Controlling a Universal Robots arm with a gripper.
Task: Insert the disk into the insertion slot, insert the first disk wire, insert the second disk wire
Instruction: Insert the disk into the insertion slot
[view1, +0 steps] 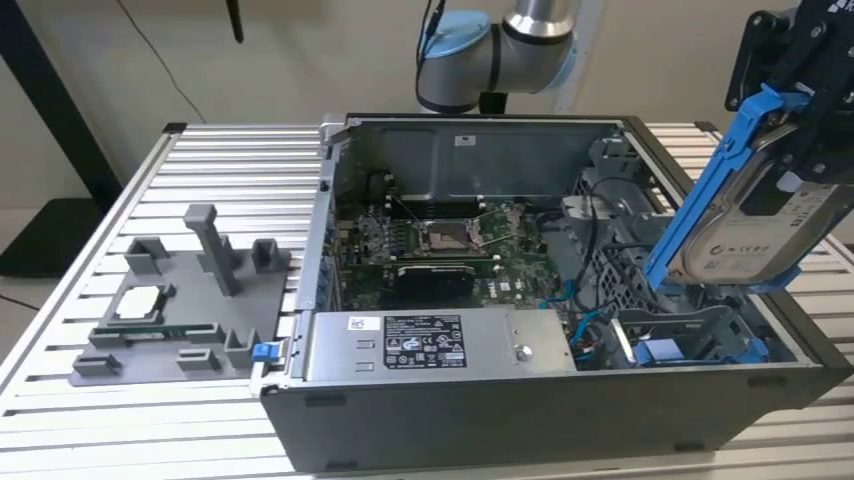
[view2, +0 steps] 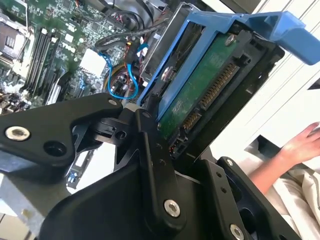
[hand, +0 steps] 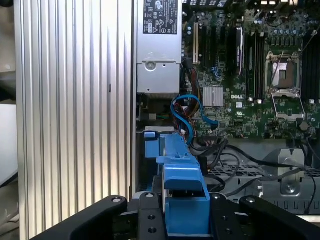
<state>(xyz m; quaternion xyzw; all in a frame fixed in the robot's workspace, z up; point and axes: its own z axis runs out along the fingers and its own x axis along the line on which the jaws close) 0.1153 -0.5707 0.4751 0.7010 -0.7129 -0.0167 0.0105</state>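
now | black gripper (view1: 807, 120) clamped on flat, silver, blue-framed disk (view1: 763, 228) | tilted, exterior view's upper right | above grey boxy metal slot (view1: 705, 316)

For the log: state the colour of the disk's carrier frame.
Carrier frame: bright blue, best in exterior view.

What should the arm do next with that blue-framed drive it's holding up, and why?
Probably lower the disk gently toward the insertion slot. The gripper is shut on it, holding it tilted above the computer case, and it is not yet in the slot.
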